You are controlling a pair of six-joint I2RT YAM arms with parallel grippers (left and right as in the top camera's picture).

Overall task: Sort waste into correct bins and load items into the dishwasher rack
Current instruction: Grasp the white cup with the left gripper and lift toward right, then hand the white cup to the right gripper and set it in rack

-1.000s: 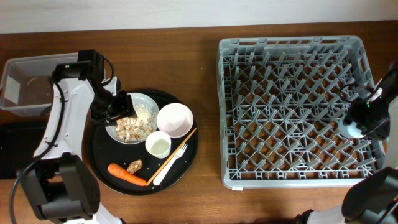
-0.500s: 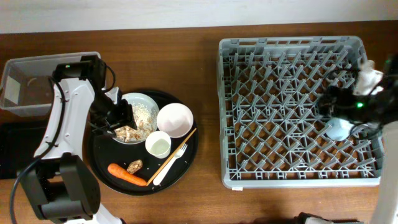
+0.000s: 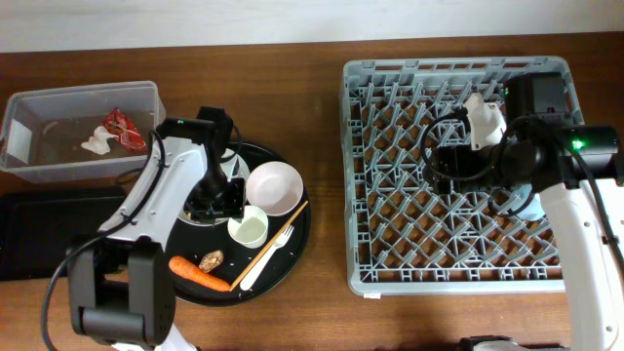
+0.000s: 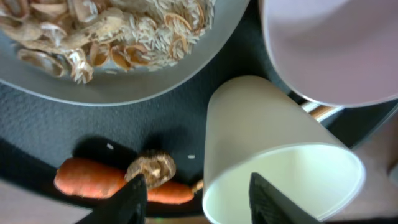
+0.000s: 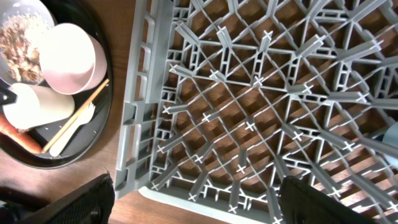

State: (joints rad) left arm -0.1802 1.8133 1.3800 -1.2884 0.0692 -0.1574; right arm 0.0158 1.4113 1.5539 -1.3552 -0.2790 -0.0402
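Observation:
My left gripper is open over the round black tray, its fingers either side of the near wall of the cream-white cup. The white shallow bowl holds beige food scraps and is partly hidden under my left arm. The smaller white bowl, white fork, carrot and brown lump lie on the same tray. My right gripper is open and empty above the grey rack. A light blue cup shows at the right wrist view's edge.
The clear tub at the back left holds the red-and-white wrapper and a white paper scrap. The shallow black tray lies in front of it. A wooden stick lies beside the fork on the round tray.
My left arm has swung right from the tub side to over the cream-white cup, uncovering the tub. My right arm has moved left across the rack, away from the light blue cup.

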